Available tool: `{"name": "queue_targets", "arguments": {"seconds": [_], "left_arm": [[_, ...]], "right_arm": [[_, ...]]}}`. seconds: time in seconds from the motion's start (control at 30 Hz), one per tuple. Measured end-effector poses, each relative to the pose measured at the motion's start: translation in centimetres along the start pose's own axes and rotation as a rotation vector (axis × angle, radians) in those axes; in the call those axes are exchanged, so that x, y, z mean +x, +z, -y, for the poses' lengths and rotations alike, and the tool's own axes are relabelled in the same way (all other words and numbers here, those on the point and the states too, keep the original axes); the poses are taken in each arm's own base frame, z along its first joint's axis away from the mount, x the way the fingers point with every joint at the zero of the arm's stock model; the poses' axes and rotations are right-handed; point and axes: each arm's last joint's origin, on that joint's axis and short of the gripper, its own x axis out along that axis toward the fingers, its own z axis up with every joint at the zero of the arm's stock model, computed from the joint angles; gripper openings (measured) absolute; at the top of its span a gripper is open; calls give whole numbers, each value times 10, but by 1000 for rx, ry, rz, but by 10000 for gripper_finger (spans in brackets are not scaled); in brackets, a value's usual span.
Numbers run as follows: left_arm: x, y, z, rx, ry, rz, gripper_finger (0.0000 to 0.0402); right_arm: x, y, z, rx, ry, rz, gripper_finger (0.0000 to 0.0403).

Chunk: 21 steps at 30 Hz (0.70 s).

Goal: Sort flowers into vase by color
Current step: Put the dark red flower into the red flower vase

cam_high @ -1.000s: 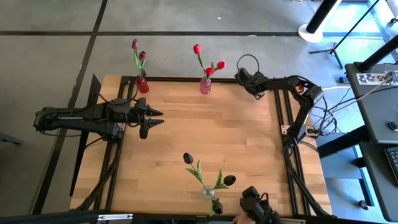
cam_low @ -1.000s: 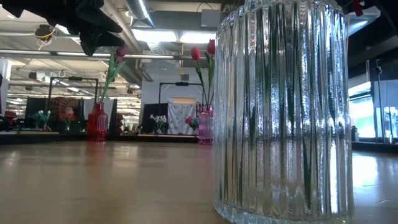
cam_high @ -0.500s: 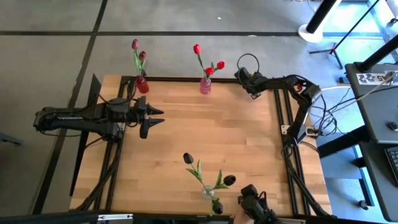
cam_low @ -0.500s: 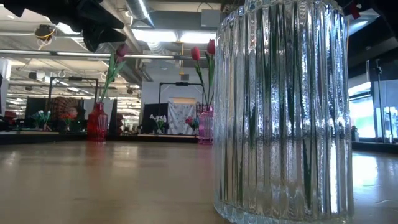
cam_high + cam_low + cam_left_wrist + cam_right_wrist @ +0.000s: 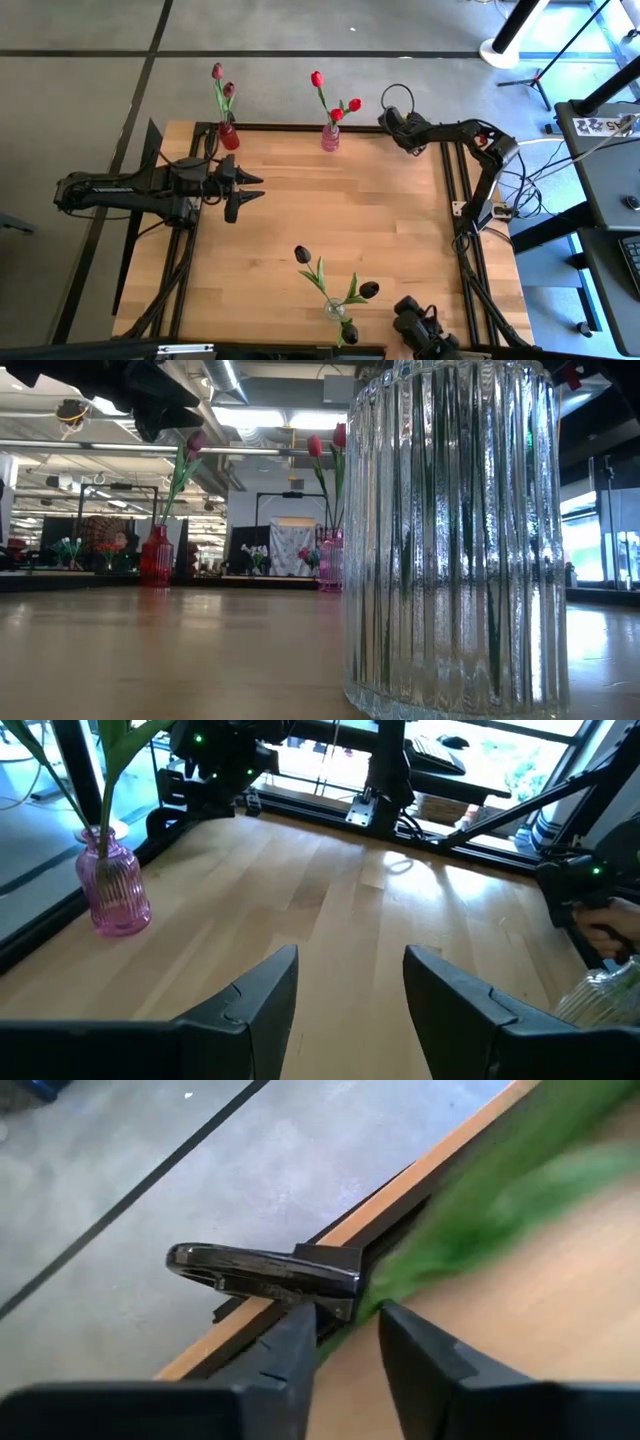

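— Where are your grippers, and how do they stand?

— My left gripper (image 5: 247, 192) hangs above the left part of the table (image 5: 380, 230), a little inside its left edge. Its fingers (image 5: 268, 992) are spread apart with nothing between them; only bare wood shows in the gap. My right gripper (image 5: 390, 118) is at the far right corner, just over the table's edge. Its fingers are also apart, and a blurred green leaf (image 5: 470, 1210) passes close in front of them. I cannot tell if they touch it.

— And the flowers?

— The red vase (image 5: 229, 136) stands at the far edge toward the left, with two maroon-pink tulips (image 5: 222, 82). The pink vase (image 5: 330, 138) stands at the far edge, near the middle, with three bright red tulips (image 5: 336, 96); it is near my right gripper. The clear ribbed vase (image 5: 455, 540) stands close to the near edge, with three near-black tulips (image 5: 335, 288).

— How much room is open?

— The middle of the table, between the three vases, is bare wood. At the near right corner, just beside the clear vase, there is a dark device (image 5: 425, 330).
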Motion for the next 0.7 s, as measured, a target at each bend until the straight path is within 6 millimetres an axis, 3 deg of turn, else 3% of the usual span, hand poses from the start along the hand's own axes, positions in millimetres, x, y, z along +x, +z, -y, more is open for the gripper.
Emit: {"name": "queue_targets", "arguments": {"seconds": [0.23,0.37,0.47,0.57,0.7], "left_arm": [[0,0,0,0,0,0,179],[0,0,0,-1,0,0,179],[0,0,0,-10,-1,0,179],[0,0,0,-30,-1,-1,179],[0,0,0,-36,-1,-1,179]], "right_arm": [[-4,-3,2,-63,-21,-17,7],[-14,-3,9,-100,-57,-34,14],[-30,8,8,-60,-52,-30,10],[-33,14,21,-78,-147,-49,12],[-35,30,25,-19,-123,-32,56]]}}
